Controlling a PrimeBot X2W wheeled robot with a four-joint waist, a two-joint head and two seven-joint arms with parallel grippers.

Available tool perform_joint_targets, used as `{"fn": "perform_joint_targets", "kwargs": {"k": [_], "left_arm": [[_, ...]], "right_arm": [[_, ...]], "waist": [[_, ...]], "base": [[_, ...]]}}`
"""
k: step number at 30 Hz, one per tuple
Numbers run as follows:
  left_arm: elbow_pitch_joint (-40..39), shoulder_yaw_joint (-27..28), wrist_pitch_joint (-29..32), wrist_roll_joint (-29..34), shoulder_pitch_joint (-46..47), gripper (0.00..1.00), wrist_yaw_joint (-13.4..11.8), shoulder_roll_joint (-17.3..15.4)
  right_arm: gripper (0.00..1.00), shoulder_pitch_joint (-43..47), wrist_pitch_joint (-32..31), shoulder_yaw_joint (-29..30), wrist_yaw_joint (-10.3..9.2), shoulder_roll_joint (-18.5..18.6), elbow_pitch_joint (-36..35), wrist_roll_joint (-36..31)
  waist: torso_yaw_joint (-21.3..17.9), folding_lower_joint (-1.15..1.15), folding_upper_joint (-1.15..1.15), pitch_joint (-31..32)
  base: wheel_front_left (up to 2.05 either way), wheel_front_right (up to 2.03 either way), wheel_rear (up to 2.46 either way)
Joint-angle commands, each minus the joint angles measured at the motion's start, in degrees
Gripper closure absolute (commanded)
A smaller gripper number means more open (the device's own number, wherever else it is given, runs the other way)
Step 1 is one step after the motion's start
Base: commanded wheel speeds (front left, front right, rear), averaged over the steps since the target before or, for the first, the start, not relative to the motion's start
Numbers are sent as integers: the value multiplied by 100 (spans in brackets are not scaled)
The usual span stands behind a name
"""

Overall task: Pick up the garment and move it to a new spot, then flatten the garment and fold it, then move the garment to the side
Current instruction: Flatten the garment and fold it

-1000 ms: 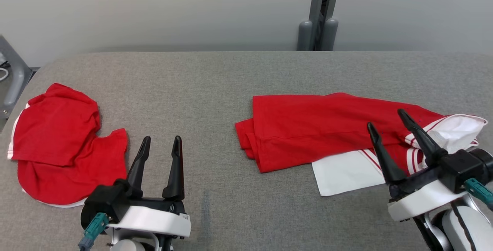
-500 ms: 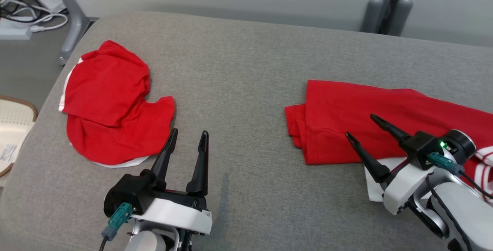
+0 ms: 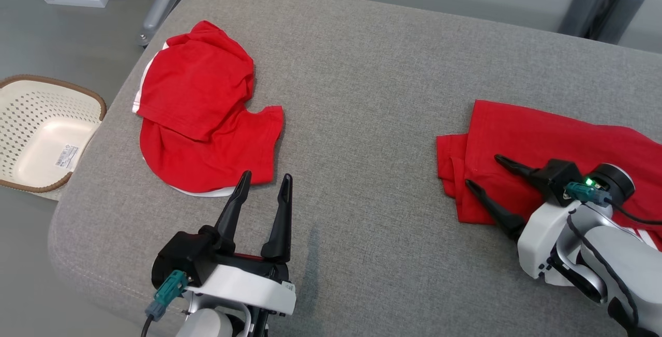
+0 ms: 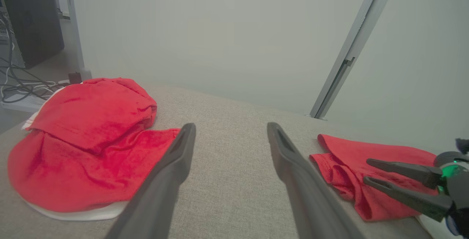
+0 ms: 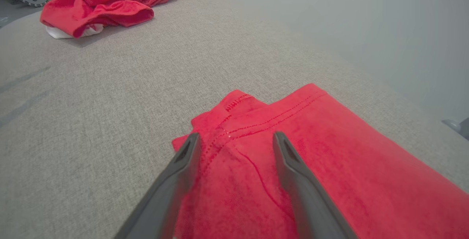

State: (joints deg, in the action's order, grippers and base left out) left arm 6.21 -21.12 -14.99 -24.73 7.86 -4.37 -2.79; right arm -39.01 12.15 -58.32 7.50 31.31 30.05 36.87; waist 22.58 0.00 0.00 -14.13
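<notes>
The left claw (image 3: 267,175) is held wide open and empty, just short of the crumpled garment (image 3: 201,115) at the worktop's (image 3: 362,94) left end. The right claw (image 3: 483,169), spread and empty, is held low over the folded garment (image 3: 548,130) at the right end. The camera has been swung left, but a pickup at the right end is judged imminent.

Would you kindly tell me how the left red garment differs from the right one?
The left garment is bunched in a rounded heap; the right garment lies flat with straight folded edges. The right pincer is above the right garment, whereas the left pincer is at the left garment's near edge. Both are red.
</notes>
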Motion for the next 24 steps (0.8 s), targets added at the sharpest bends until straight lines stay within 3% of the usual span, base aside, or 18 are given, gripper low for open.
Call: {"fn": "perform_joint_targets", "kwargs": {"k": [1, 2, 13, 18, 24], "left_arm": [[-23, 12, -20, -6, 102, 0, -26, -19], [-27, 12, -20, -10, 99, 0, -30, -18], [-51, 34, -20, -48, 107, 0, -47, -19], [-43, 53, -20, -50, 93, 0, -60, -20], [-75, 8, -20, -96, 90, 0, -24, -20]], "right_arm": [[62, -42, 27, -30, -1, 41, 27, 56], [100, -73, 31, -90, -1, 34, 69, 100], [100, -483, 207, -550, -1, 93, 319, 453], [100, -789, 296, -360, -1, 212, 232, 348], [100, -1608, 316, 188, -1, 709, 177, -37]], "waist": [[7, 0, 0, 1], [14, 0, 0, 4], [3, 0, 0, -28], [-15, 0, 0, 7], [50, 0, 0, -43]], "base": [[0, 0, 0], [0, 0, 0], [0, 0, 0], [0, 0, 0], [0, 0, 0]]}}
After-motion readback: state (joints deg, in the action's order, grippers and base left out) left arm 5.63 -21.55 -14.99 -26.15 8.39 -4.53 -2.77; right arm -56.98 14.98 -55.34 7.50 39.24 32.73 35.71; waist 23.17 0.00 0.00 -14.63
